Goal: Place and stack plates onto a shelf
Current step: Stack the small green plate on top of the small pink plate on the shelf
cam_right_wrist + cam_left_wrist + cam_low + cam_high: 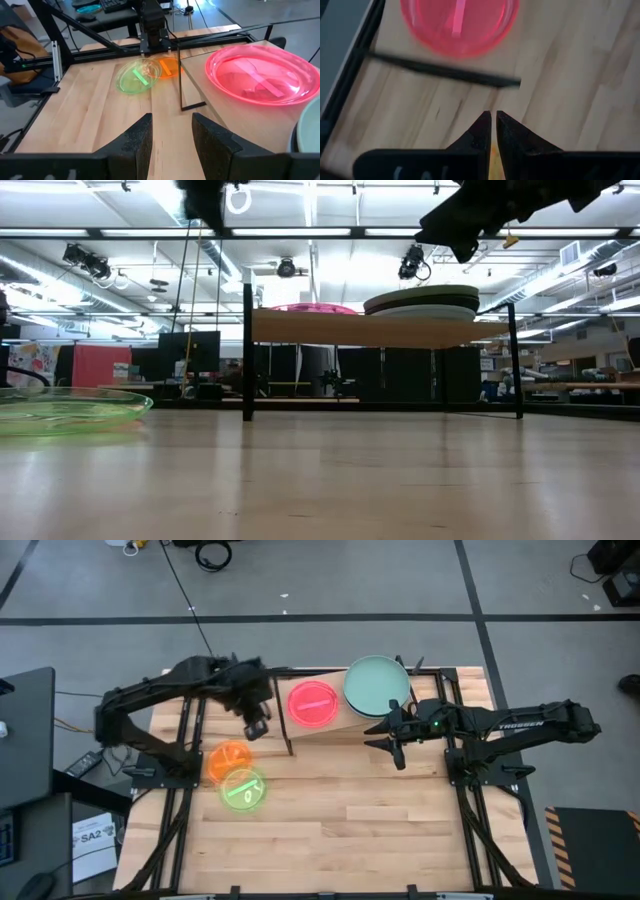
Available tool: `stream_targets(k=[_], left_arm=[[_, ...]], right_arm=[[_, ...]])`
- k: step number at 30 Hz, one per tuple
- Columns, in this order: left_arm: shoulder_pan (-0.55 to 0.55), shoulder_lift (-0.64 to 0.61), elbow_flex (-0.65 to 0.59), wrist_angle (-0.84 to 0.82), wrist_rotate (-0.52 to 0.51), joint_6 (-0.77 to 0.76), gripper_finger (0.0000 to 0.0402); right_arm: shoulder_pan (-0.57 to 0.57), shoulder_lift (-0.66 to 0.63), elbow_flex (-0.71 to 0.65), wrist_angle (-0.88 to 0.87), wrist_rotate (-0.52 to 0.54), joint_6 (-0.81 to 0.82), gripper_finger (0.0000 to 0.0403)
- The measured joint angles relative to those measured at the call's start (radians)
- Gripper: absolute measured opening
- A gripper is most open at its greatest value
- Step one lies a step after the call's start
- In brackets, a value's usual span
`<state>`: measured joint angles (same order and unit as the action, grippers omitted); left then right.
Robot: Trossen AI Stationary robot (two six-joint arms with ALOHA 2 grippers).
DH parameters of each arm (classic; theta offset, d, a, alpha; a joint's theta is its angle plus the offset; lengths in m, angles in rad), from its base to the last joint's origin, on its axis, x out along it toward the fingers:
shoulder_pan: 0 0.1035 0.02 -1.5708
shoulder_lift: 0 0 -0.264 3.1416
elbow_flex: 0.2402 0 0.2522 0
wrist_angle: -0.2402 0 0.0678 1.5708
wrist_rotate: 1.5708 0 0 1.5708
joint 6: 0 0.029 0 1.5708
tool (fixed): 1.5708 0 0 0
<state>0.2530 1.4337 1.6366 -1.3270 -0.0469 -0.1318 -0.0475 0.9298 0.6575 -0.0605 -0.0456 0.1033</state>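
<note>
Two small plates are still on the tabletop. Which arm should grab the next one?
Left, probably. The orange plate and neon-green plate lie on the left half of the tabletop, close below the left gripper, whose fingers are shut. The right gripper, open, sits beside the shelf, farther away.

The left arm reaches in from the left, its gripper [257, 726] pointing downward with the two fingers [481, 134] pressed almost together. The right arm stretches in from the right, its gripper [391, 736] spread apart, empty.
</note>
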Motion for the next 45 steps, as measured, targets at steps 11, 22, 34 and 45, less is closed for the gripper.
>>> stream_targets(k=[11, 22, 34, 45], left_arm=[[-0.051, -0.437, -0.543, 0.029, 0.019, -0.463, 0.0034], [-0.061, -0.486, -0.842, 0.097, 0.173, -0.617, 0.005], [-0.06, -0.483, -1.016, 0.308, 0.226, -0.64, 0.0157], [-0.06, -0.483, -1.102, 0.4, 0.18, -0.675, 0.0169]], right_arm=[[0.0, 0.0, 0.0, 0.008, 0.0, -0.028, 0.0144], [0.0, 0.0, 0.0, 0.017, 0.0, -0.028, 0.0144], [0.0, 0.0, 0.001, 0.021, 0.0, -0.028, 0.0144], [0.0, 0.0, 0.001, 0.021, 0.0, -0.028, 0.0144]])
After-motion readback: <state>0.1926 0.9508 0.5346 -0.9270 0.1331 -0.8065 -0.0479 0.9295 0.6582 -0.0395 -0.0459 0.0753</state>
